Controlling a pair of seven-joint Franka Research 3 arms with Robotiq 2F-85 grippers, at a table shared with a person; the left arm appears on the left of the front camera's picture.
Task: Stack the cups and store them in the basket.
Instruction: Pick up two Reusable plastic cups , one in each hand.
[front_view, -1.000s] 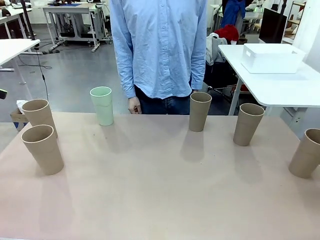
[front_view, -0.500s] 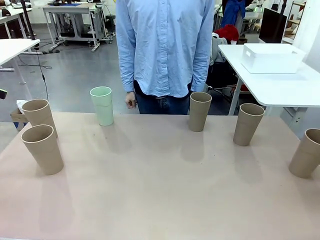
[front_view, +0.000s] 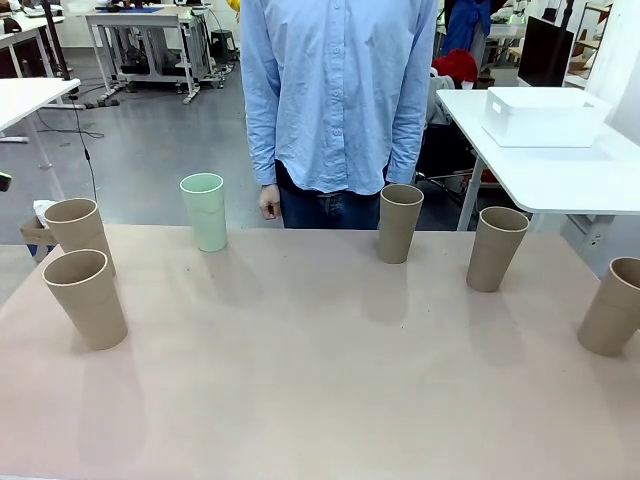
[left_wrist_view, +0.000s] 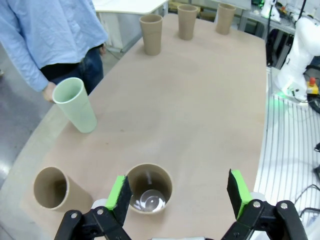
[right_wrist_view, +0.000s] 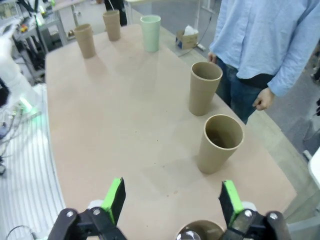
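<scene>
Six cups stand upright on the tan table (front_view: 320, 400), each on its own and none nested in another. In the front view, two brown ones sit close together at the left end, the far-left cup (front_view: 78, 232) just behind the near-left cup (front_view: 85, 298). The green cup (front_view: 204, 211) stands near the far edge. The middle cup (front_view: 400, 223), the right cup (front_view: 497, 248) and the far-right cup (front_view: 612, 306) run in a line toward the right end, well apart from one another. The white basket (front_view: 545, 116) rests on a white side table (front_view: 560, 185) beyond the right corner, away from all the cups. A person in a light blue shirt stands at the far edge between the green cup and the middle cup, with one hand (front_view: 269, 205) hanging at the side. The left gripper (left_wrist_view: 178, 196) hovers above the near-left cup with its fingers spread wide and holding nothing; the cup's mouth lies just beside one green pad. The right gripper (right_wrist_view: 172, 200) is likewise spread wide and empty, above the rim of the far-right cup.
</scene>
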